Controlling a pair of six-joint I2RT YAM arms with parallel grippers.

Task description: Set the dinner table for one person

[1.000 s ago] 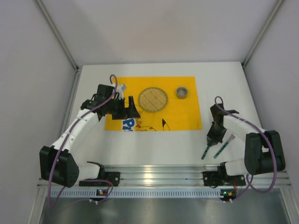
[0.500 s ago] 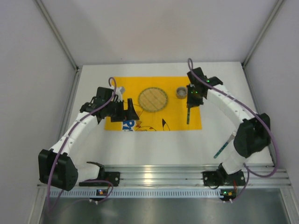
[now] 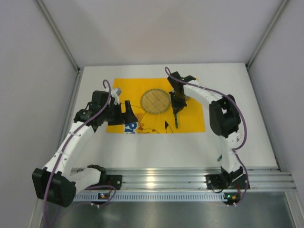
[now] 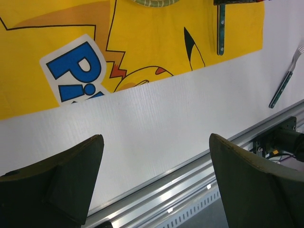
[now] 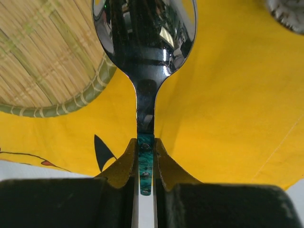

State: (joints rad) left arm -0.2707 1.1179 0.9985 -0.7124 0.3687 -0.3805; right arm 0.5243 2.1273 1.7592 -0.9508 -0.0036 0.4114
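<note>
Top view: bright, even, diffuse light from above. Counter (image 3: 152,142) reads near white with detail kept. Soft, faint shadows under both arms. Hard glare patch on the rail (image 3: 152,183), centre.

Left wrist view: mat (image 4: 156,38) sharp, colours saturated. Left jaws at the bottom edge are dark, underexposed and soft. Small glints along the rail.

Right wrist view: spoon (image 5: 145,42) bowl mirrors dark shapes with bright glints. Right jaws are nearly black and blurred. Woven disc (image 5: 42,61) in fair focus. Grey thing (image 5: 287,14) in the top right corner is blurred.
</note>
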